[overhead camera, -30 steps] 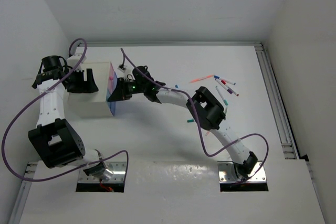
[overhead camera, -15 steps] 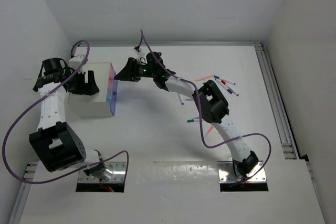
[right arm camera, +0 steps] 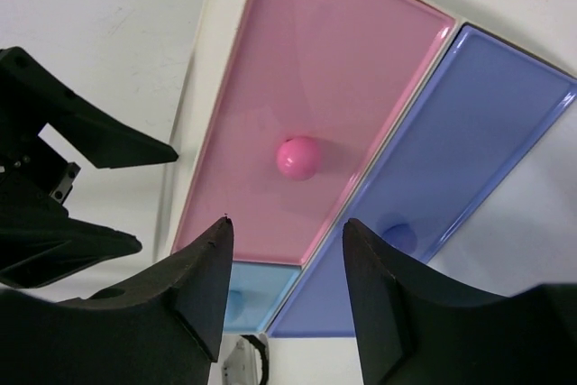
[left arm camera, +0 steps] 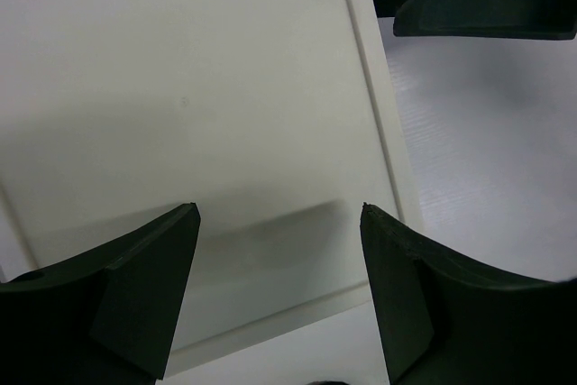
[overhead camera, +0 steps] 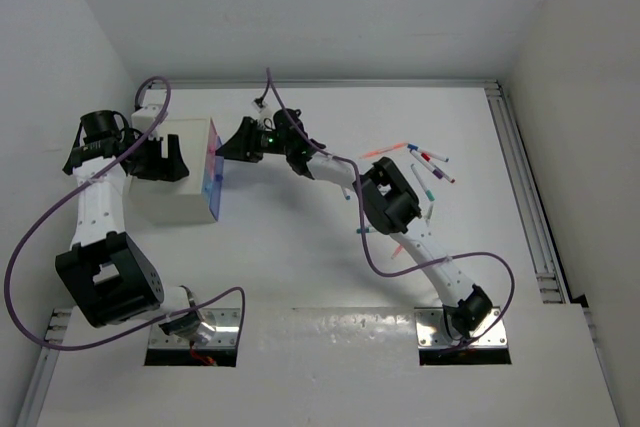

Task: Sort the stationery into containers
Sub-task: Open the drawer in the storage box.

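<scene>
Right end effector [right arm camera: 287,227] spread, empty, faces pink drawer [right arm camera: 315,69] front, its knob [right arm camera: 297,157] dead ahead. Pens [overhead camera: 430,158] lie diagonal at upper right of desk [overhead camera: 300,277], nearer right arm. Left end effector [overhead camera: 158,159] spread over white cabinet [overhead camera: 175,202].

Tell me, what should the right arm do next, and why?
Probably ease the right gripper forward onto the pink knob: its jaws stand open and empty, the knob lies just ahead, and pens lie on the table.
</scene>
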You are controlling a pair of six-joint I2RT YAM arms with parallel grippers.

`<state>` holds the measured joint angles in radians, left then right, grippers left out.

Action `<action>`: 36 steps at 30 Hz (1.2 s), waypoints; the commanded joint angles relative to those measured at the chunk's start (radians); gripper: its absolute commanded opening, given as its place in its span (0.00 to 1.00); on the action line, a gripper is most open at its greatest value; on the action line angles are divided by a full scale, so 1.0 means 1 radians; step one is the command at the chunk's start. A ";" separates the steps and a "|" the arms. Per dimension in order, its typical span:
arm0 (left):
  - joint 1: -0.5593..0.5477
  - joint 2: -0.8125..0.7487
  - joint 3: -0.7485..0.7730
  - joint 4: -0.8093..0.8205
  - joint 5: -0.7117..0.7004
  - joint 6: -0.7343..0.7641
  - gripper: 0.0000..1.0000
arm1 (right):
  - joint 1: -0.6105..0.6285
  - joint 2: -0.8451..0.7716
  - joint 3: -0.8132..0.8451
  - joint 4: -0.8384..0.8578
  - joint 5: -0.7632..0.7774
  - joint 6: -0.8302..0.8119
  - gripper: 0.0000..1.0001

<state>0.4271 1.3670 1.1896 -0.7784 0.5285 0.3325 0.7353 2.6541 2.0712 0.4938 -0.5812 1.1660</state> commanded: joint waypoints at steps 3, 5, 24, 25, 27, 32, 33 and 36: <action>0.012 0.052 -0.022 -0.059 -0.025 0.004 0.79 | 0.003 0.013 0.075 0.065 0.023 0.029 0.50; 0.012 0.057 -0.022 -0.061 -0.025 0.002 0.79 | 0.003 0.021 0.082 0.063 0.024 0.029 0.49; 0.012 0.089 -0.041 -0.048 -0.030 -0.001 0.78 | 0.015 0.053 0.118 0.077 0.027 0.008 0.38; 0.012 0.092 -0.039 -0.048 -0.032 -0.001 0.78 | 0.018 0.055 0.125 0.077 0.027 0.008 0.38; 0.012 0.093 -0.036 -0.047 -0.032 -0.003 0.78 | 0.022 0.058 0.133 0.074 0.032 0.008 0.37; 0.012 0.098 -0.036 -0.048 -0.027 -0.006 0.78 | 0.027 0.067 0.135 0.065 0.050 0.012 0.37; 0.013 0.096 -0.036 -0.048 -0.027 -0.006 0.78 | 0.029 0.069 0.135 0.062 0.053 0.012 0.37; 0.012 0.098 -0.038 -0.047 -0.030 -0.003 0.78 | 0.029 0.070 0.139 0.052 0.069 0.011 0.38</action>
<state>0.4271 1.3991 1.1954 -0.7311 0.5388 0.3321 0.7578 2.7140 2.1643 0.5144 -0.5411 1.1854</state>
